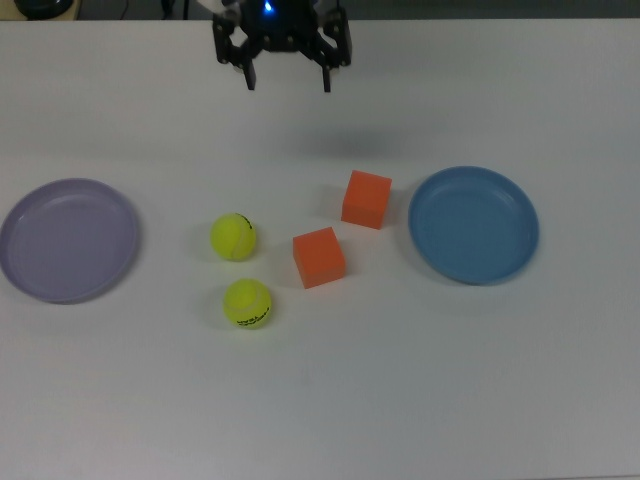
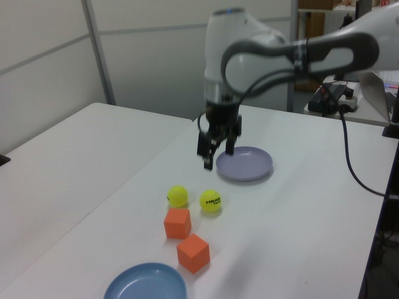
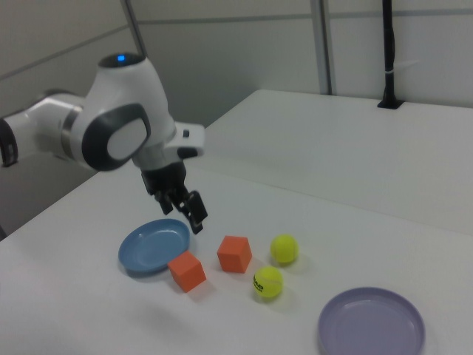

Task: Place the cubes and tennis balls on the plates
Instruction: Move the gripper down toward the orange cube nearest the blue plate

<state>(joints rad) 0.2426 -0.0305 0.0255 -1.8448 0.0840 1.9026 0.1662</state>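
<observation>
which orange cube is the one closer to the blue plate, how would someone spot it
Start at the blue plate on the top view's right. The cube sits just off its rim toward the top view's left. The other cube lies further from the plate and nearer the tennis balls.
</observation>
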